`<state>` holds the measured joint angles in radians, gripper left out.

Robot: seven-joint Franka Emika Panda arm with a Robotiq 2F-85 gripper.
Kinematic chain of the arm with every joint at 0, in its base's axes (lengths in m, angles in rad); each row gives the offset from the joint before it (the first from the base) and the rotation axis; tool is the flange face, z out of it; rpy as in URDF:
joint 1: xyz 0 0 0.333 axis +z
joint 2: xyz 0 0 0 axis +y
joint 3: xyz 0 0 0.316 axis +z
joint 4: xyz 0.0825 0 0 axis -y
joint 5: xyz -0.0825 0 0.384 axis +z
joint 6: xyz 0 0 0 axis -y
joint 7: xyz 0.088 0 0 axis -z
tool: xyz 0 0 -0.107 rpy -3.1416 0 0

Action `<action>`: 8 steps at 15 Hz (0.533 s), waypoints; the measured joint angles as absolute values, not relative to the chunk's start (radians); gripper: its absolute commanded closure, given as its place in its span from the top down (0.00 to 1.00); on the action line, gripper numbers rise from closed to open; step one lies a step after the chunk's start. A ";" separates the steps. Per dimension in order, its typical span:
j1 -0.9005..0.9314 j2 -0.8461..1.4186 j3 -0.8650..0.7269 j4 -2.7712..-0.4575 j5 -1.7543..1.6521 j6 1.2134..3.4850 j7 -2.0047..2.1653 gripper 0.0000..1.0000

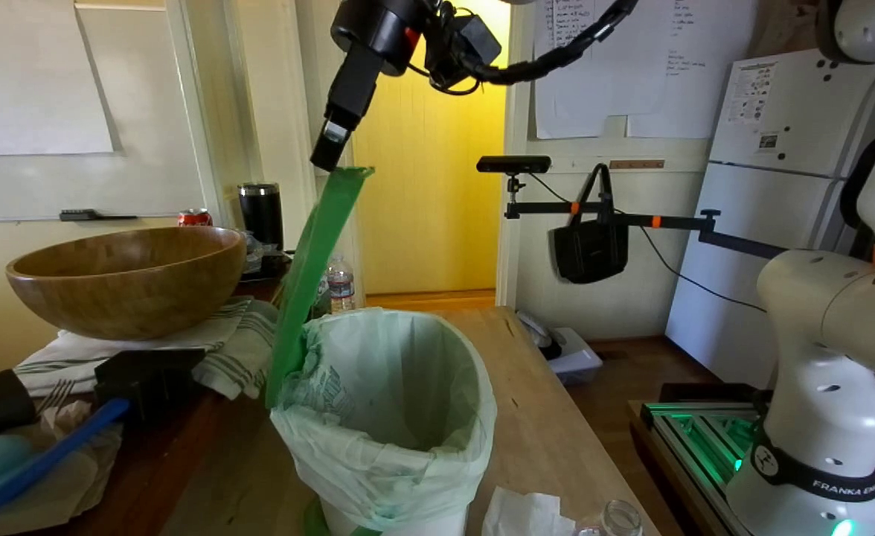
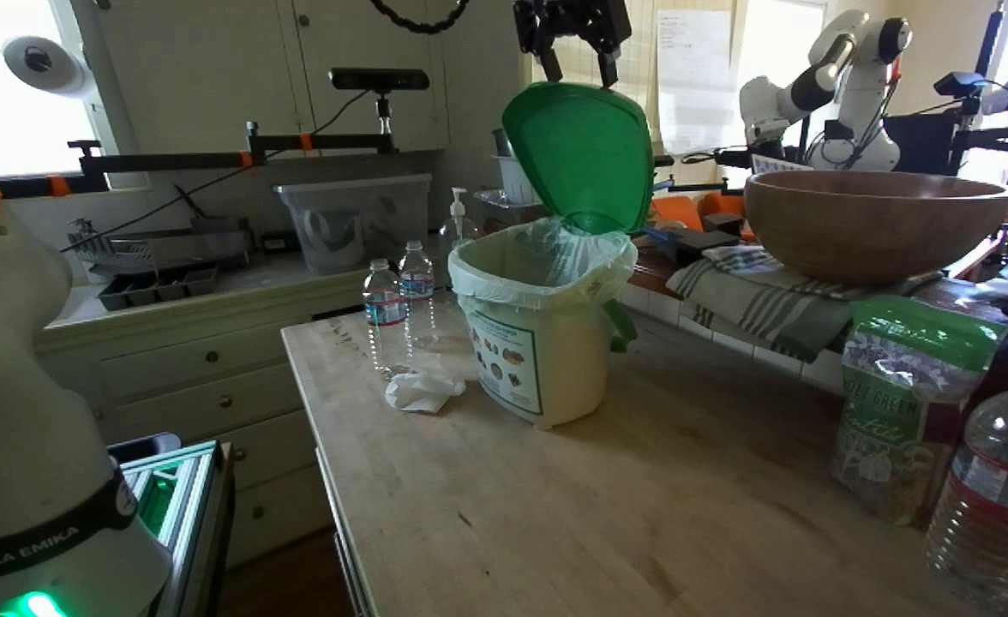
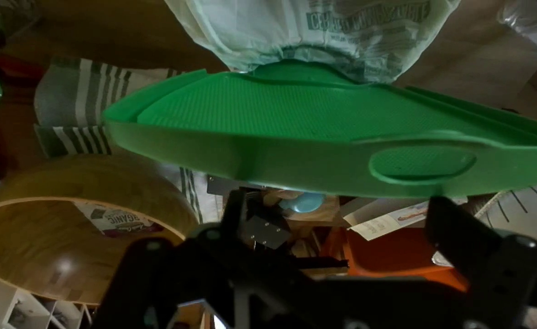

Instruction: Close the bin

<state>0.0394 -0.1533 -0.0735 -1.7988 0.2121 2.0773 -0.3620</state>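
The bin (image 1: 400, 476) stands on the wooden table with a pale green-white liner over its rim; it also shows in an exterior view (image 2: 568, 368). Its green lid (image 2: 585, 154) is open and stands nearly upright, tilted slightly toward the bin's mouth, in both exterior views (image 1: 311, 268). In the wrist view the lid (image 3: 296, 109) crosses the middle, its rim toward the fingers. My gripper (image 2: 580, 75) is open, its fingers apart with nothing between them, at the lid's top edge (image 1: 326, 158). I cannot tell whether the fingertips (image 3: 337, 205) touch the lid.
A large wooden bowl (image 1: 125, 283) sits on a striped towel (image 2: 753, 296) beside the bin. Water bottles (image 2: 386, 313) and a crumpled tissue (image 2: 423, 392) stand near the bin. A green bag (image 2: 911, 411) and another bottle (image 2: 997, 497) are at the table's near corner.
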 measured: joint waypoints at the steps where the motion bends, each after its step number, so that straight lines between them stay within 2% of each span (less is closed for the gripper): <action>1: 0.037 -0.153 -0.073 -1.798 0.211 2.061 -0.362 1.00; 8: 0.017 -0.131 -0.074 -1.803 0.192 1.932 -0.362 1.00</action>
<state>0.0168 -0.1308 -0.0737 -1.8029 0.1920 1.9324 -0.3620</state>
